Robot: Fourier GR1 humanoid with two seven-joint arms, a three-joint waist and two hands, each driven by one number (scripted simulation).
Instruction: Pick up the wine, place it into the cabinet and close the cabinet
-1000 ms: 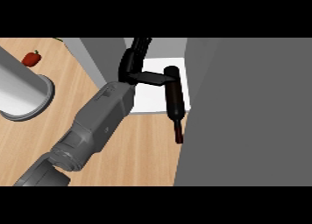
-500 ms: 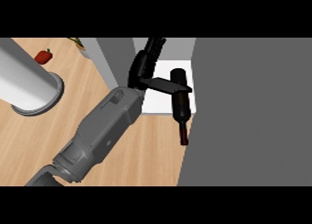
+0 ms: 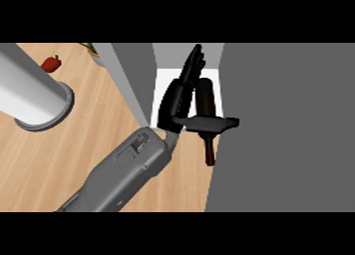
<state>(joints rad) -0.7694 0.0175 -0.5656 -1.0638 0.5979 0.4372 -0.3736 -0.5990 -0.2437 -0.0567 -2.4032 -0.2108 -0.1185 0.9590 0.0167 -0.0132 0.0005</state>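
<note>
The wine bottle [image 3: 205,99] is dark, with a reddish neck [image 3: 208,153] that points toward the lower edge of the view. My left hand [image 3: 174,102] is open over it: the thumb [image 3: 210,122] crosses over the bottle's shoulder and the fingers [image 3: 191,64] run along its left side. The bottle lies on the cabinet's white inside [image 3: 163,82], with the hand over it, between the cabinet's grey left wall [image 3: 130,74] and a broad grey panel [image 3: 291,124] on the right. The bottle's neck sticks out over the wooden counter [image 3: 63,159]. My right hand does not show.
A tall pale cylinder [image 3: 26,94] stands on the counter at the left. A small red pepper [image 3: 52,63] lies behind it. A green and yellow item [image 3: 88,48] peeks in at the top. The grey panel hides everything on the right.
My left hand has moved farther across the bottle, and the bottle's body is still on the white inside. The view has shifted slightly.
</note>
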